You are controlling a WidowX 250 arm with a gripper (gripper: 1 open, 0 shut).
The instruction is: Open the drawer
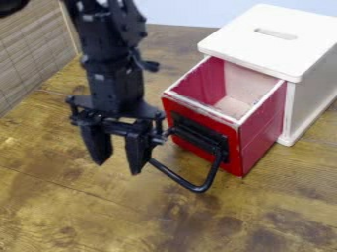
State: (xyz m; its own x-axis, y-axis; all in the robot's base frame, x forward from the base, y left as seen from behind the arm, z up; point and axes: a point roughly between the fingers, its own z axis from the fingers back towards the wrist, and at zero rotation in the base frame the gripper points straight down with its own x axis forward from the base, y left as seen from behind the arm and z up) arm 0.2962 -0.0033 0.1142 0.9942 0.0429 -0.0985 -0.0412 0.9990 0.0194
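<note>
The red drawer with a pale beige inside stands pulled partly out of the white cabinet. Its black wire-loop handle hangs off the red front and reaches down to the wooden table. My black gripper points straight down just left of the drawer front. It is open, with nothing between its fingers. Its right finger overlaps the left end of the handle loop; I cannot tell whether they touch.
The white cabinet has a slot in its top and fills the back right. A woven blind or mat runs along the left edge. The wooden tabletop spreads out in front.
</note>
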